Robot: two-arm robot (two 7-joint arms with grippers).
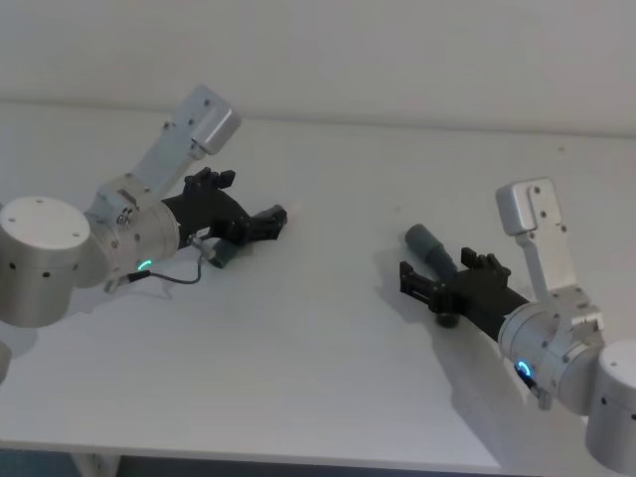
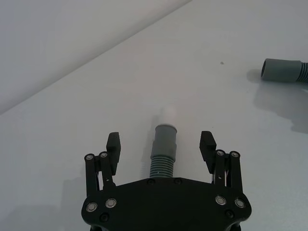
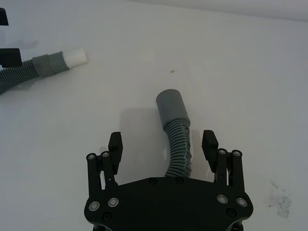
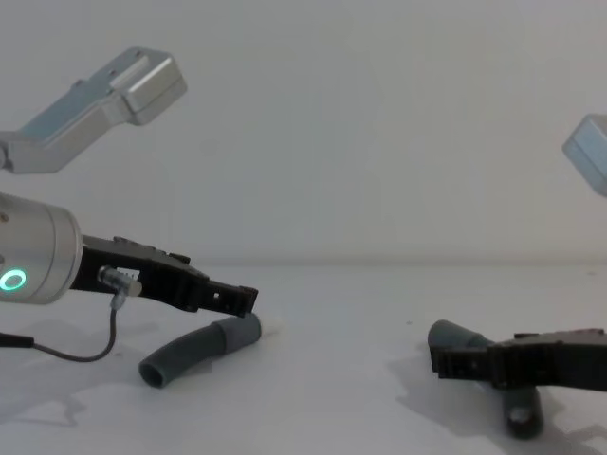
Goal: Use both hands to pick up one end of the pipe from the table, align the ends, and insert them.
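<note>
Grey pipe pieces [image 4: 194, 353] [image 4: 455, 336] — two; left gripper [image 2: 160, 139] and right gripper [image 3: 162, 138] each straddle one, fingers [image 3: 115, 144] wide, empty.

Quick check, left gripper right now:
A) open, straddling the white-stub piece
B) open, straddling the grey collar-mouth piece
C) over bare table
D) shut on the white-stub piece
A: in the left wrist view the left gripper has its jaws spread either side of the white-stub piece, with gaps on both sides. The collar-mouth piece lies between the jaws of the open right gripper.
</note>
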